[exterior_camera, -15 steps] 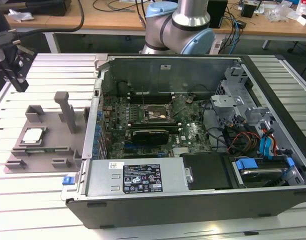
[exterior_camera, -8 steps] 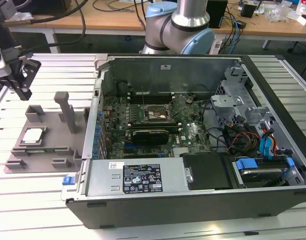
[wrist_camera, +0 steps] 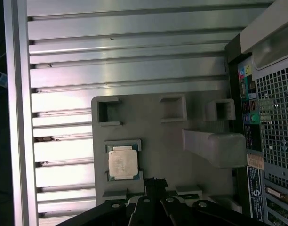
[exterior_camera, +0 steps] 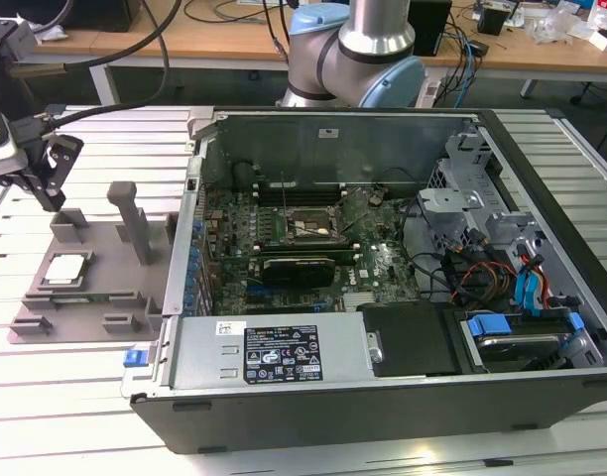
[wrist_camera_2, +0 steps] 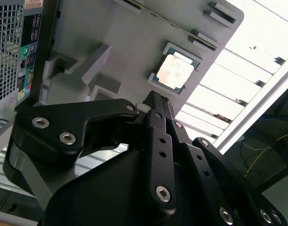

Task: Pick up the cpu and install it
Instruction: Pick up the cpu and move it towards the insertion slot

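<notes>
**Hovering by the cpu: pick-up stage**

We see the gripper (wrist_camera: pixel 154 182) poised just beside the cpu (wrist_camera: pixel 123 162), jaws drawn together and empty. The chip lies flat in its recess on the gray fixture (exterior_camera: pixel 110 273), beside the computer case (exterior_camera: pixel 383 377). We judge centring over it still to be done.

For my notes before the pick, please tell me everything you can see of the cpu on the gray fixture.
The cpu is a small, flat, square chip with a pale silvery metal top and a thin, darker green border. It lies flat, top up, in a seat framed by low ridges on the gray fixture plate. The plate lies to the exterior view's left of the open computer case. Only the fixture touches the chip; the hand is close by but apart from it.
</notes>
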